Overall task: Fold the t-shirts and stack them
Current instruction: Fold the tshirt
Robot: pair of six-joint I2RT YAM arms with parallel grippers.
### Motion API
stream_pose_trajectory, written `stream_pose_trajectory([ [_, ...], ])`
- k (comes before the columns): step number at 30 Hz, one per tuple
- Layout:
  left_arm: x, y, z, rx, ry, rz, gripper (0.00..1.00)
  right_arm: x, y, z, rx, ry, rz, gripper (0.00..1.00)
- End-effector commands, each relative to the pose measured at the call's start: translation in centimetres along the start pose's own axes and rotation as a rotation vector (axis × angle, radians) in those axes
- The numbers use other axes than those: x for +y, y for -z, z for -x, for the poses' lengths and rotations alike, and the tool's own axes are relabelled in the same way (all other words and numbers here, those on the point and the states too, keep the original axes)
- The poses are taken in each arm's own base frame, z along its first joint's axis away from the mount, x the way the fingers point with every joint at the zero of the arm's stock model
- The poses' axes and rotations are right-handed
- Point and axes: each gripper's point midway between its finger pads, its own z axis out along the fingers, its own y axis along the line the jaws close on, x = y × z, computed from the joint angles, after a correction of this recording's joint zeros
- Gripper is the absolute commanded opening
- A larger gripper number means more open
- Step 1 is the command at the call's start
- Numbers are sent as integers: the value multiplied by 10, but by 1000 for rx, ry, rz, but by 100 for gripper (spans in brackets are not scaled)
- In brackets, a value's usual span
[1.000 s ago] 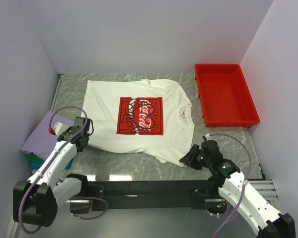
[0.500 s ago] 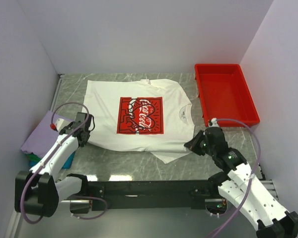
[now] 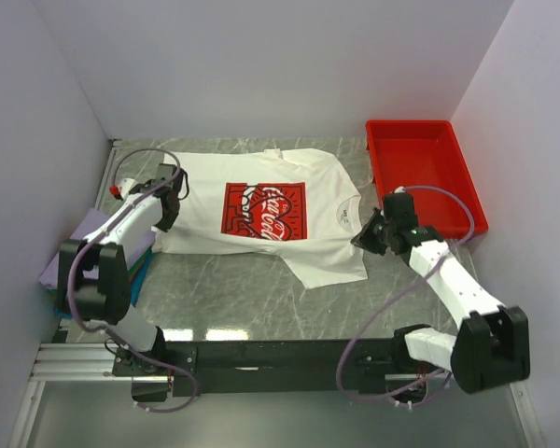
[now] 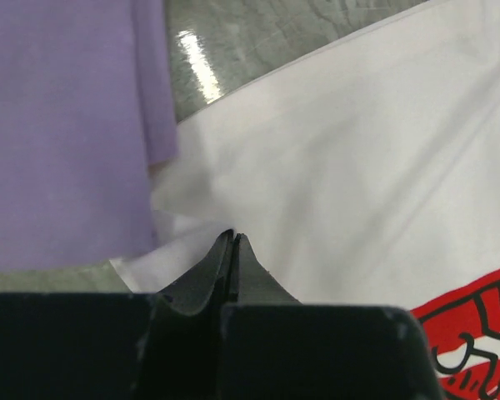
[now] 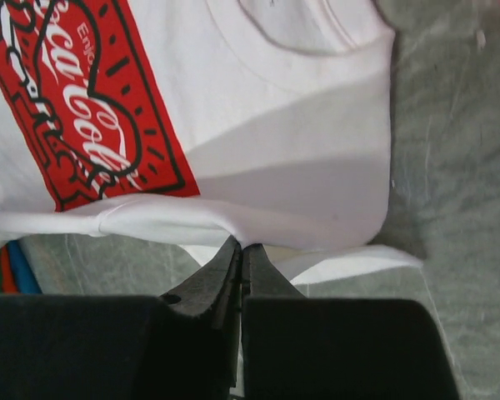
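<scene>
White shirt (image 3: pixel 261 210) lies print-up mid desk (image 3: pixel 233 299), collar toward the red tray (image 3: pixel 420 182) on the right, hem toward the left. Left jaws are closed. The left wrist view shows them pinching the white shirt's edge at the hem end, just beside the lavender shirt (image 4: pixel 58 125). Right jaws are closed too, pinched on a fold of the same shirt at the collar end, below the neckline. The right wrist view shows the cloth raised in a ridge at the tips. Between the two grips the near long edge looks drawn in toward the print, and the near sleeve (image 3: pixel 331 271) hangs down from the raised fold at the right jaws. So the first lengthwise fold of this shirt looks started, not finished: the far side is flat and unfolded, far sleeve out. Done already, by the look of it: a folded stack at the left desk edge, lavender on top, green and blue edges (image 3: pixel 140 273) peeking out under it. Left to do: finish this fold, fold the far side in, fold the length, then put the white shirt on the stack.
</scene>
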Motion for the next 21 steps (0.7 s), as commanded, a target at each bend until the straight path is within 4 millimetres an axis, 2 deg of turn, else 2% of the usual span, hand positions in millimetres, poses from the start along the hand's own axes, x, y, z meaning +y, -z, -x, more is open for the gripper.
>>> stream_pose_trajectory([
  [1,-18,-6,12,-14,-28,5,1,23,-10,36,-51,26,69,0],
  [4,-28,-15,14,-14,-37,6,1,27,-22,51,-48,11,64,0],
  [5,-29,-20,12,-9,-45,13,1,24,-29,53,-35,-1,47,0],
  [8,-38,-25,16,-6,-51,11,1,28,-39,62,-23,-7,46,0],
  [12,-50,-34,22,-19,-80,25,1,33,-51,68,-1,-8,44,0],
  [21,-77,-51,27,-2,-135,7,1,27,-70,75,13,-20,8,0],
])
